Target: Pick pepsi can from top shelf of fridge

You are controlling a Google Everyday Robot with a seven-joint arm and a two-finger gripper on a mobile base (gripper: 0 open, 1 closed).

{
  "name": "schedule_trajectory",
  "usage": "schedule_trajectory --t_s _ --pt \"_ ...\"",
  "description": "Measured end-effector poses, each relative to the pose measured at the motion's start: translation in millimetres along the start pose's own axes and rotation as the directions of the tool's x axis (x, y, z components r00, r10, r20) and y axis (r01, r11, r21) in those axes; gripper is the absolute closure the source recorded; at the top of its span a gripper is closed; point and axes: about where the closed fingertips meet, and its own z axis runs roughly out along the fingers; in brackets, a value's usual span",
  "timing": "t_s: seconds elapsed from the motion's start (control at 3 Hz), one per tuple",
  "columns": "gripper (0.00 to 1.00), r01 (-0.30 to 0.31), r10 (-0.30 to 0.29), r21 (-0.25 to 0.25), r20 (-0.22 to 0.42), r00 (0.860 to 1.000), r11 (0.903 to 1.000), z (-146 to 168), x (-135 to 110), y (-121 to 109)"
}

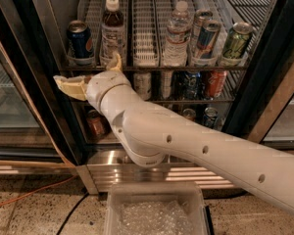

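End effector [86,68] spread, at top shelf [186,68] edge

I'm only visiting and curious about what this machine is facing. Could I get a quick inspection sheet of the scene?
Surface: top shelf, a wire rack with lane dividers, inside the fridge.
Job's things: pepsi can upright at the shelf's left end, untouched.
Clutter: brown bottle, water bottle, slim cans and green can on the same shelf; more cans below; clear bin on the floor.
Grippers: hand open, holding nothing, at the shelf's front rail just below the pepsi can.
Cables: orange cable and black cable on the floor.
Surroundings: speckled floor; glass door alongside.
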Motion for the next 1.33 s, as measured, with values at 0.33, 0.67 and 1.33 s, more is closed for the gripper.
schedule_trajectory --t_s 0.33,0.67,1.33 --pt "0.19 0.0 0.0 0.0 0.0 1.0 1.0 0.0 0.0 0.1" --pt "0.27 -0.016 0.015 0.01 0.004 1.0 0.9998 8.1 3.5 9.0" --pt "0.25 0.036 -0.032 0.09 -0.054 0.998 0.9952 46.6 22.1 33.1"
